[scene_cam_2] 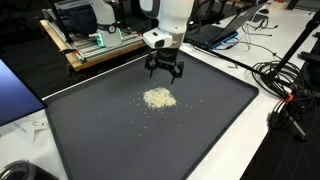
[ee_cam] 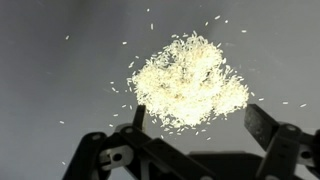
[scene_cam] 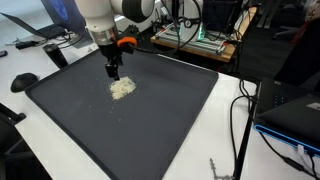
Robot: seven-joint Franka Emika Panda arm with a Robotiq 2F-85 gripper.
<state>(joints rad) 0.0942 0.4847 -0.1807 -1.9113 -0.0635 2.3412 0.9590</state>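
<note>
Grains: a small heap of pale, rice-like grains [ee_cam: 190, 82] lies near the middle of a dark grey mat [scene_cam: 170, 120]. Both exterior views show the heap [scene_cam: 122, 88] [scene_cam_2: 158, 98].
Heap shape: round and flat, thick in the middle and thin at the edge.
Loose bits: single grains [ee_cam: 66, 38] lie scattered on the mat all around the heap, a little apart from it.
Pincer: the pincer [ee_cam: 198, 118] is wide open and holds nothing. In the wrist view its two dark fingers [ee_cam: 138, 115] stand far apart, with the near edge of the heap between them.
Pincer place: in both exterior views the pincer [scene_cam: 114, 72] [scene_cam_2: 166, 72] hangs just over one edge of the heap and points straight down. I cannot tell if the tips touch the mat.
Arm: the white arm [scene_cam_2: 172, 15] comes down from above, with an orange part [scene_cam: 126, 42] by the wrist.
Mat: it is flat, has a raised rim and covers most of the white tabletop [scene_cam: 228, 125].
Cables: black cables [scene_cam_2: 282, 75] lie on the tabletop beside the mat.
Rack: a wooden rack [scene_cam_2: 95, 48] stands past the far side of the mat.
</note>
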